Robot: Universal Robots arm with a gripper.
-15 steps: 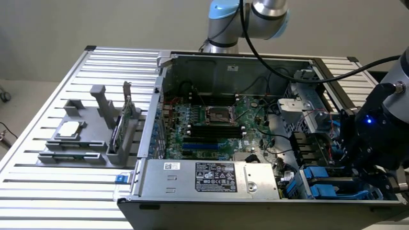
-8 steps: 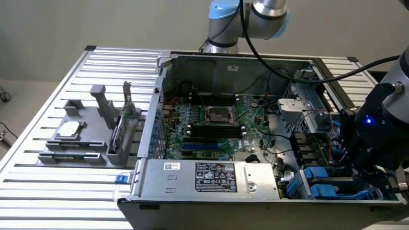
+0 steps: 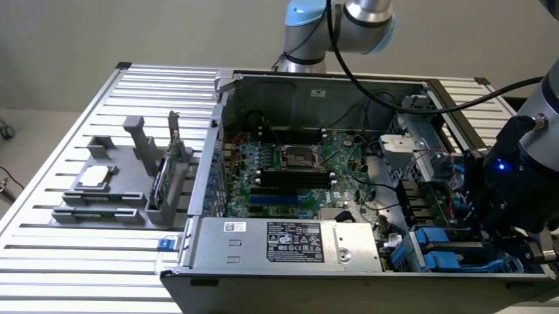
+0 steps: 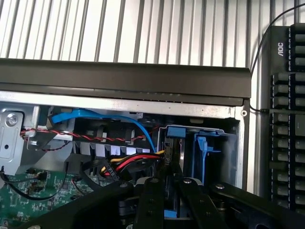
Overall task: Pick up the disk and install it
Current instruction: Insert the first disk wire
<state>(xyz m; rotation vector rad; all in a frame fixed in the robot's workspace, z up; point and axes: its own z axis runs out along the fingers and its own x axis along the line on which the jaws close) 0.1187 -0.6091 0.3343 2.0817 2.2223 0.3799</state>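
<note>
The disk stands edge-on between my fingers, a thin dark slab with a blue carrier frame at its far end. It sits inside the drive bay at the corner of the open computer case, next to a blue plastic bracket. My gripper is shut on the disk from both sides. In the exterior view the gripper hangs low over the case's front corner on the exterior view's right, beside blue drive carriers. The disk's flat faces are hidden.
Red, yellow and blue cables run close to the bay. The motherboard and power supply fill the case. A grey fixture with a small chip and a green card stands on the slatted table. A keyboard lies beyond the case wall.
</note>
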